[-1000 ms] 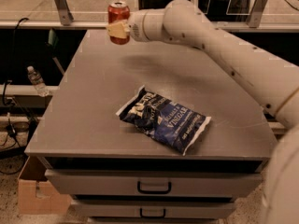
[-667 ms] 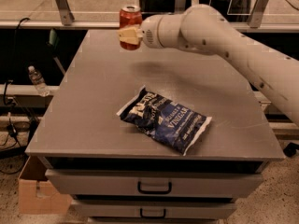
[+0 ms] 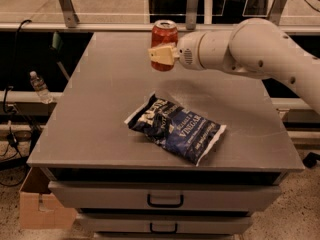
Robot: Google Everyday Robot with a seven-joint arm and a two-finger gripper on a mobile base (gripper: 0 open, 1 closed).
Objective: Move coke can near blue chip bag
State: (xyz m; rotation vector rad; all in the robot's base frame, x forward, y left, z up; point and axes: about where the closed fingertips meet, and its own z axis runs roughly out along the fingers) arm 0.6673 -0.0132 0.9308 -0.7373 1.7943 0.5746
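The coke can [image 3: 164, 38], red with a silver top, is upright and held off the grey tabletop [image 3: 100, 109] by my gripper [image 3: 161, 55], whose cream fingers [image 3: 159, 55] are shut on its lower half. The white arm reaches in from the right. The blue chip bag [image 3: 176, 129], dark navy with white ends and "Vinegar" lettering, lies flat near the table's front middle. The can is behind the bag and above it, with a gap between them.
The table is a drawer cabinet with two handled drawers [image 3: 165, 200] at the front. A rail with metal posts [image 3: 66, 5] runs behind the table. A plastic bottle [image 3: 39, 87] and cables lie at the left, a cardboard box [image 3: 40, 209] on the floor.
My gripper has carried the coke can to the right and toward the front, from the table's back left corner area to a spot closer to the chip bag. The bag has not moved.
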